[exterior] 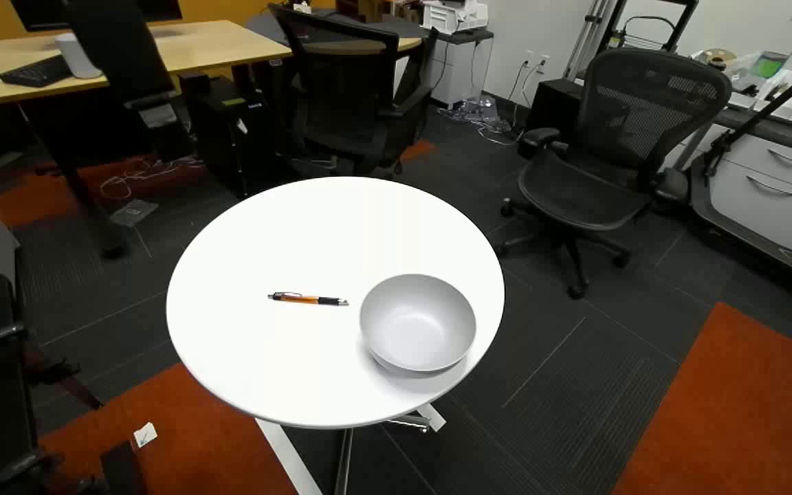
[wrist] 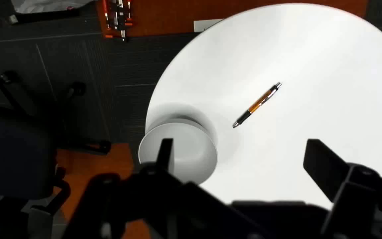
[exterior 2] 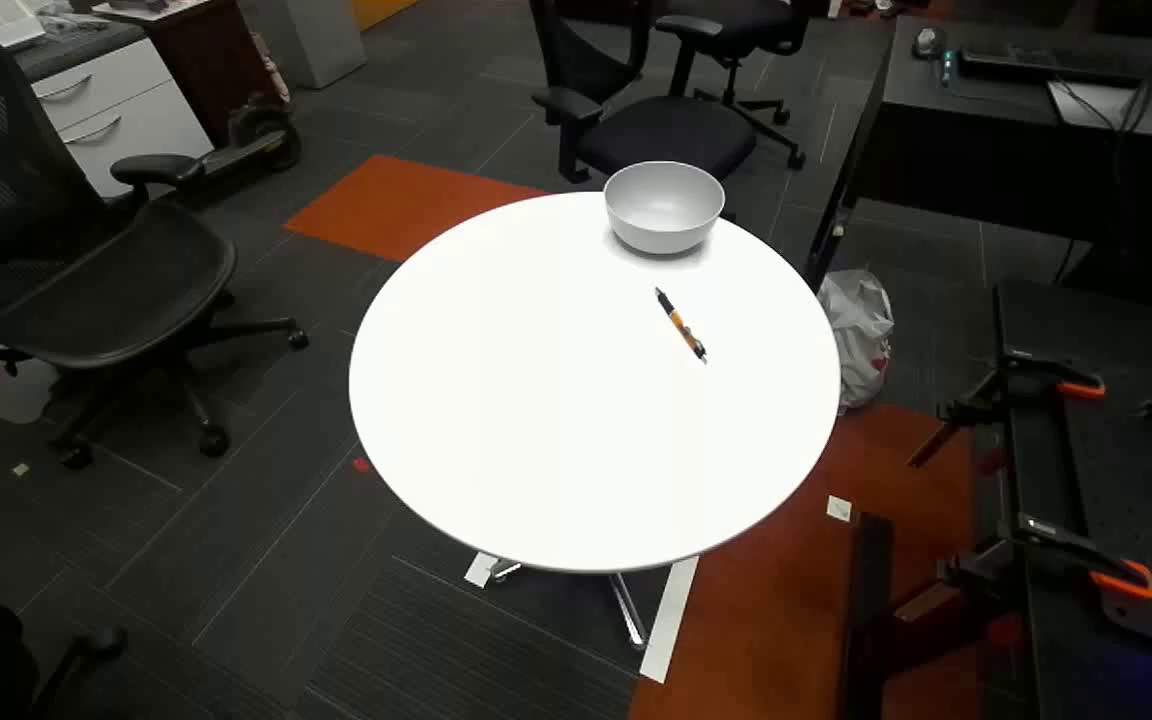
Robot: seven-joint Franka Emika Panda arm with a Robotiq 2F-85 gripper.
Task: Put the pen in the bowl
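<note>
slim orange-black pen, left of round grey bowl in an exterior view, white bench, end effector spread wide

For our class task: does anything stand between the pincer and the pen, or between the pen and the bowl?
Nothing visible does. In the wrist view, the pen shows unobstructed beyond the open pincer. Between pen and bowl, all views show only white tabletop, though the pen would probably need lifting in.

Table: before me, chair behind.
Pen: on table, left of bowl.
Bowl: on table, by right edge.
</note>
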